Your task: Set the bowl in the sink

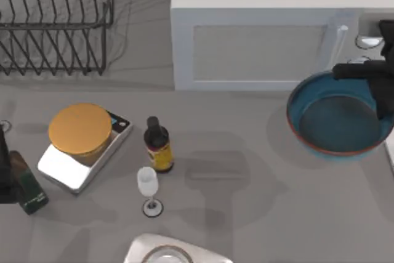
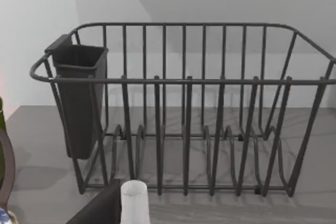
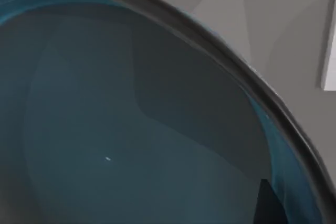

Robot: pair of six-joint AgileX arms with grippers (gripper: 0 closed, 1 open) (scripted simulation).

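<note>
The teal-blue bowl (image 1: 335,118) with a reddish-brown rim is at the table's right side and throws a shadow to its left. My right gripper (image 1: 383,104) reaches down from the far right corner and is shut on the bowl's right rim. The right wrist view looks close into the bowl's inside (image 3: 121,129), with one dark finger (image 3: 269,204) against the inner wall. A straight pale strip of the sink rim (image 1: 390,152) shows at the right edge, just right of the bowl; the sink rim (image 3: 329,51) also appears beyond the bowl. My left arm (image 1: 6,170) is parked at the left edge.
A white box (image 1: 265,35) stands behind the bowl. A wire dish rack (image 1: 55,16) fills the far left corner. An orange-topped scale (image 1: 83,143), a brown bottle (image 1: 158,146), a wine glass (image 1: 148,189) and a dark green bottle (image 1: 28,190) stand left of centre. A silvery metal piece (image 1: 175,254) lies at the front.
</note>
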